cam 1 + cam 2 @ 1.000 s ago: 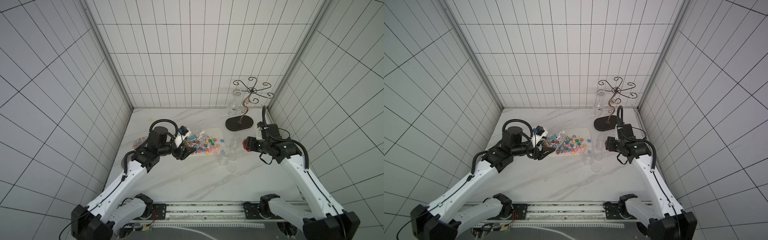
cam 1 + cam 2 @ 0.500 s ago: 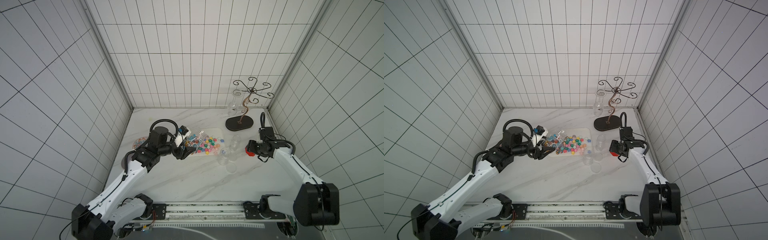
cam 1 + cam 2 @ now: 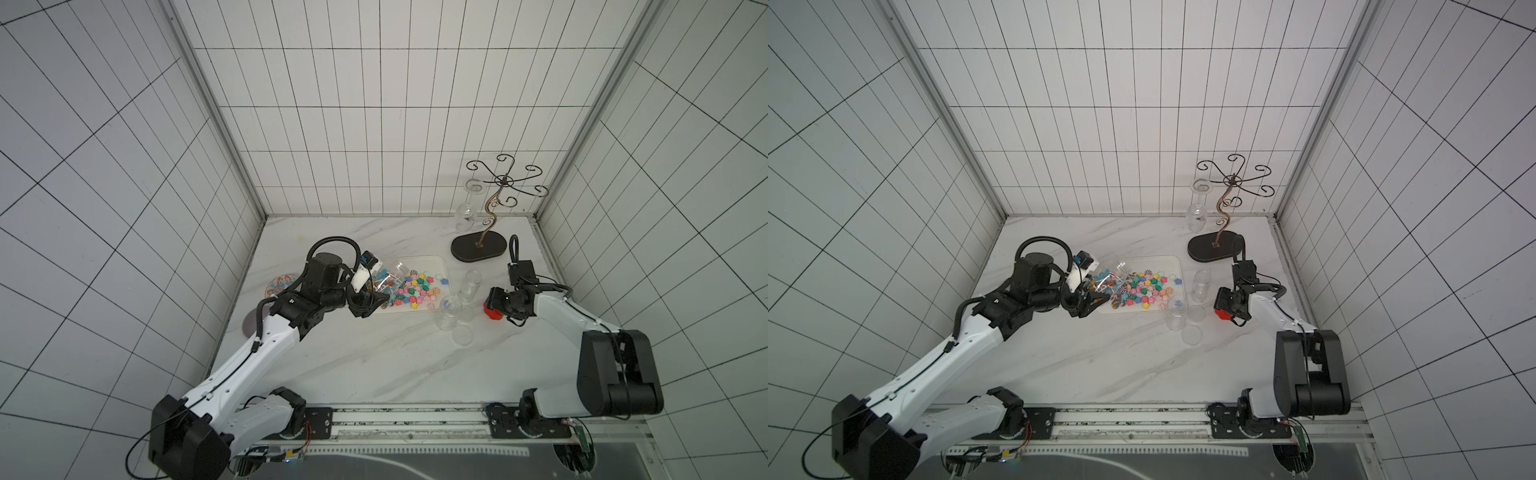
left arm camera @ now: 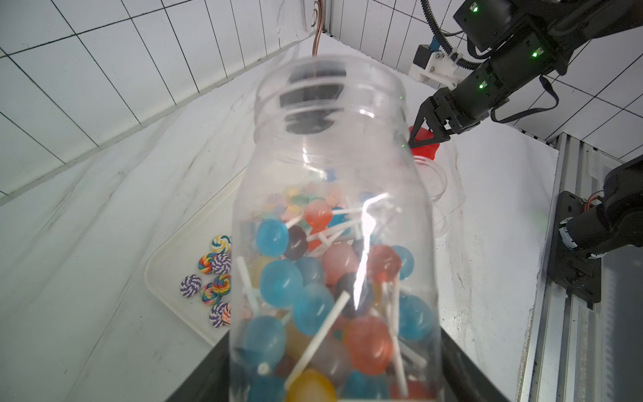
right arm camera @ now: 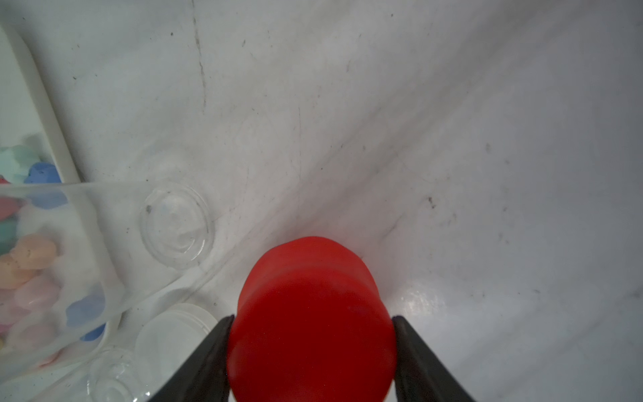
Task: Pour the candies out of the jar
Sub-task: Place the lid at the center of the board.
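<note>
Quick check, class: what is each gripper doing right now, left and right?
Left gripper: shut on the jar, tilted, lollipops inside.
Right gripper: shut on the red cap.

Bright even light, glare on the jar (image 4: 362,243) (close edges blurred).

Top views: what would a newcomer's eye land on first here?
The spill of multicoloured candies on the white rectangular tray, mid-table. Beside it, the left pincer grips a clear plastic jar, part-full of ball lollipops and tilted over the tray. Across the table, the right pincer clamps a bright red cap.
</note>
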Tool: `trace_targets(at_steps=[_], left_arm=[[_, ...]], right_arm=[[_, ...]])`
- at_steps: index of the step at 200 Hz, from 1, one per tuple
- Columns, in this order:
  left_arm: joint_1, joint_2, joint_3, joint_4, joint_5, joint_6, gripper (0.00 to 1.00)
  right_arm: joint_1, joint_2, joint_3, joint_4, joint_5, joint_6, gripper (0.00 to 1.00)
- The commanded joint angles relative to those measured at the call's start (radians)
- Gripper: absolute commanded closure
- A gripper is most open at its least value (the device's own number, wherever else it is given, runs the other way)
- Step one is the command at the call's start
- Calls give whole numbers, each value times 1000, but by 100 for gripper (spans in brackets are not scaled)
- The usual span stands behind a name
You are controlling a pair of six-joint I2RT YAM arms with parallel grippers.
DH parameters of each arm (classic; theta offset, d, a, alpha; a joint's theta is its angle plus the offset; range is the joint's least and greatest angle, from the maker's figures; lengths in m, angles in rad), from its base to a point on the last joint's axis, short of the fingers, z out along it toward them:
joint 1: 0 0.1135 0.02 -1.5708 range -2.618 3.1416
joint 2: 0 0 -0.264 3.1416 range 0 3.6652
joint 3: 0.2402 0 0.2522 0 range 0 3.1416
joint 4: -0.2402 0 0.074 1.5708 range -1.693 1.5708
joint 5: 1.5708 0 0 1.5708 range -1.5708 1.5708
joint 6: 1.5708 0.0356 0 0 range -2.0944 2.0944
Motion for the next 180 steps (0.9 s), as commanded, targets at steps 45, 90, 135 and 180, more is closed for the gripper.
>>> trace_targets(at_steps=[45,90,135,180], left_arm=[[-3,44,59,-15,-53,-2,40],[-3,61,76,-67,-92,-3,40],[-4,119,87,-111,-112,-16,40],[-29,196,111,-147,-94,-26,40]], right_arm=[[-9,0,-46,52,-32,-2,19],[-8,-98,-23,28,-70,-6,11],[-9,-187,-3,6,-136,-19,10],[-9,-215,-25,9,-170,-45,10]])
